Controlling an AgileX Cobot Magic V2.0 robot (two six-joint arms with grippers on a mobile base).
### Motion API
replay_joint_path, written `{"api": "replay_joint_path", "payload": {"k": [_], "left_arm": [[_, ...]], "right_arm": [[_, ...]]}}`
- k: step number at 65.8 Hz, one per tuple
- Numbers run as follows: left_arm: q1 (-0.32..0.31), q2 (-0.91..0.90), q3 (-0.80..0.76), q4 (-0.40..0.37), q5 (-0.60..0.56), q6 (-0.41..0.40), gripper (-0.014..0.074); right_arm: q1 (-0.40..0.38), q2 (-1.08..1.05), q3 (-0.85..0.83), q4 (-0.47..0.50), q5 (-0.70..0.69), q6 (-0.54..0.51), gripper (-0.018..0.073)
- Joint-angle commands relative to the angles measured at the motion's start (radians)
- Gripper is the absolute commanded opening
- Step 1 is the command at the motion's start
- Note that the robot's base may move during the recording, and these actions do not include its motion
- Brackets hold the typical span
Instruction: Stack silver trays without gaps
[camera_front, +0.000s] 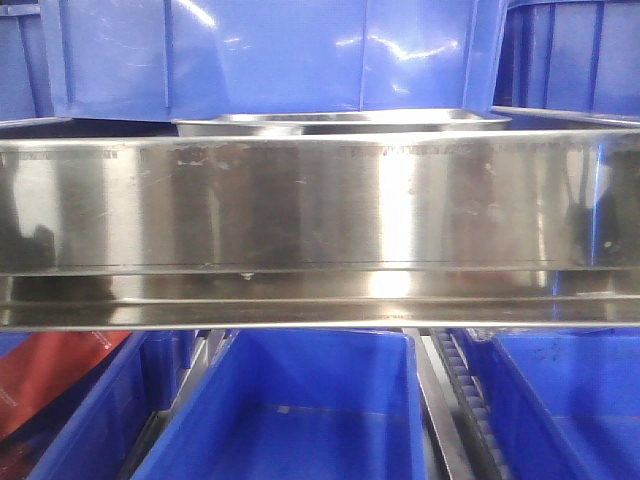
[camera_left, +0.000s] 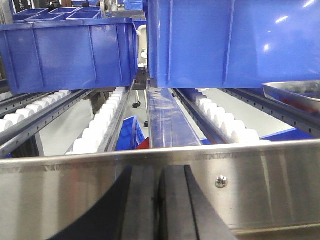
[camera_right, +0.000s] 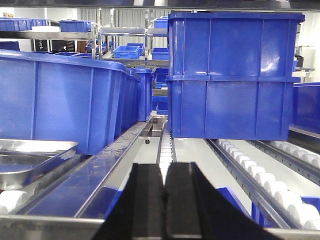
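A silver tray (camera_front: 340, 121) rests on the roller shelf behind the long steel front panel, and only its rim and shallow wall show. The same shiny tray (camera_left: 295, 94) lies at the right edge of the left wrist view and at the lower left of the right wrist view (camera_right: 30, 159). My left gripper (camera_left: 160, 171) is shut with nothing in it, just in front of the panel and left of the tray. My right gripper (camera_right: 165, 169) is also shut and empty, over the shelf's front edge to the right of the tray. Neither gripper touches the tray.
The brushed-steel front panel (camera_front: 300, 205) spans the shelf's whole width. Large blue bins (camera_right: 230, 75) (camera_left: 70, 52) stand on the white roller lanes (camera_left: 105, 125) behind and beside the tray. More blue bins (camera_front: 290, 420) sit on the level below.
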Motion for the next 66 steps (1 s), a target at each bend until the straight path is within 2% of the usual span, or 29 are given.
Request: {"api": "replay_joint_path", "payload": {"k": [1, 55, 66], "left_arm": [[0.001, -0.006, -0.003, 0.003, -0.012, -0.007, 0.0004], [0.000, -0.006, -0.003, 0.003, -0.018, -0.007, 0.0004], [0.000, -0.006, -0.003, 0.041, -0.048, -0.007, 0.0004]], "right_arm": [[-0.001, -0.002, 0.000, 0.004, -0.026, -0.007, -0.0087], [-0.001, -0.002, 0.000, 0.004, -0.026, -0.007, -0.0087], [-0.001, -0.002, 0.000, 0.004, -0.054, -0.018, -0.0087]]}}
